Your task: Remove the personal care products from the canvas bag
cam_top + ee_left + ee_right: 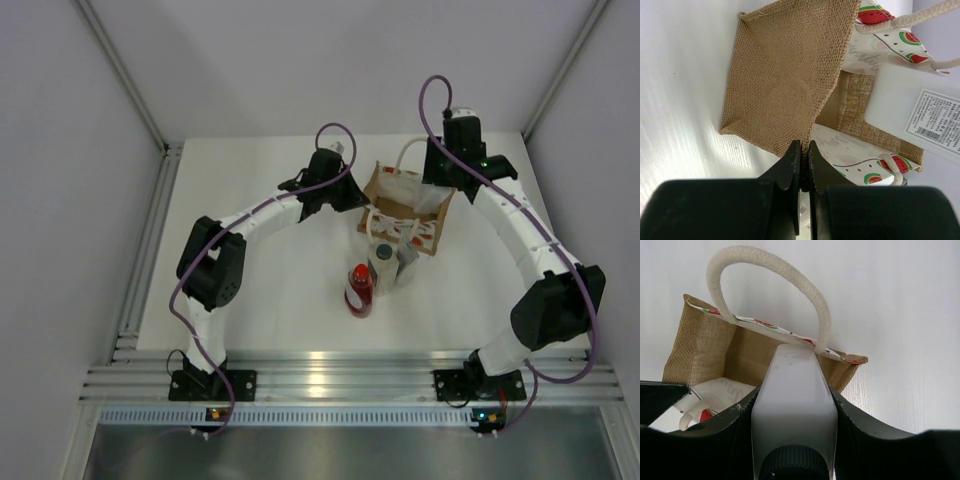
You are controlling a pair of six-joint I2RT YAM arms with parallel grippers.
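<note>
Three of four out: red bottle point(359, 290), whitish grey-capped bottle point(382, 262) and slim grey container point(408, 262) stand on white bench point(270, 300), near side of tan-brown burlap canvas bag point(385, 190). Fourth whitish bottle point(792, 390) clamped in right fingers point(860, 430) at bag mouth. Bag rim pinched by left fingers point(792, 165). Left to do: lift clear, set down.

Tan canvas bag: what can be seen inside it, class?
The tan canvas bag shows bare woven inner walls. The whitish dark-capped bottle in the right gripper, at its mouth, hides the bottom.
</note>
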